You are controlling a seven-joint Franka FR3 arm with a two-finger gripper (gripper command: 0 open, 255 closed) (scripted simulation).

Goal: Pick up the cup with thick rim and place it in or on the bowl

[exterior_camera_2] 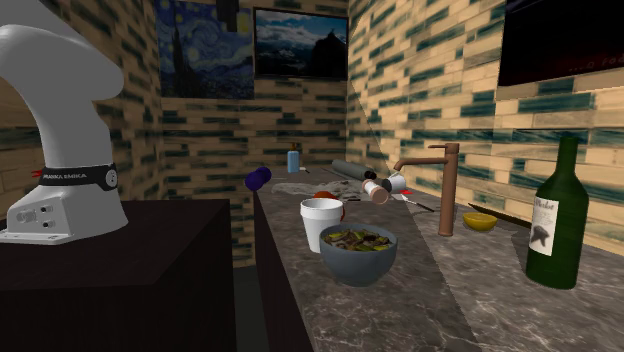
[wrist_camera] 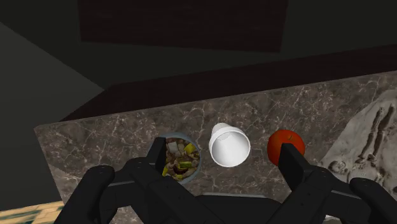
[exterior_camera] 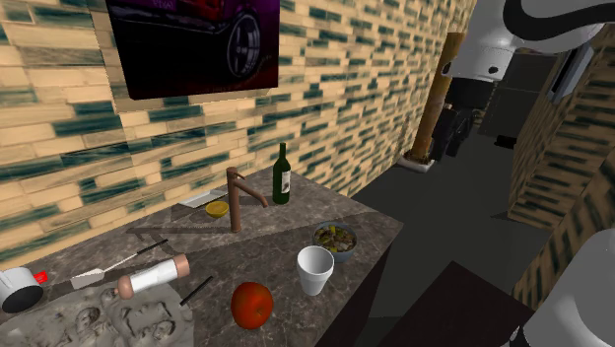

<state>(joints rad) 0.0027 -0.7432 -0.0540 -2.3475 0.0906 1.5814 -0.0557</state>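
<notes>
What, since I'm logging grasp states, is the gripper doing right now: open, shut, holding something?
Gripper: open, holding nothing; the white cup stands untouched on the counter.

The wrist camera looked straight down from high above the surface (wrist_camera: 108, 137), with the cup (wrist_camera: 228, 145) and bowl (wrist_camera: 181, 135) far beneath the end effector (wrist_camera: 221, 151). The shoulder camera looked down along the surface from one end; the second exterior camera sat low beside the bowl, facing back the opposite way. All shared both vessels.
</notes>
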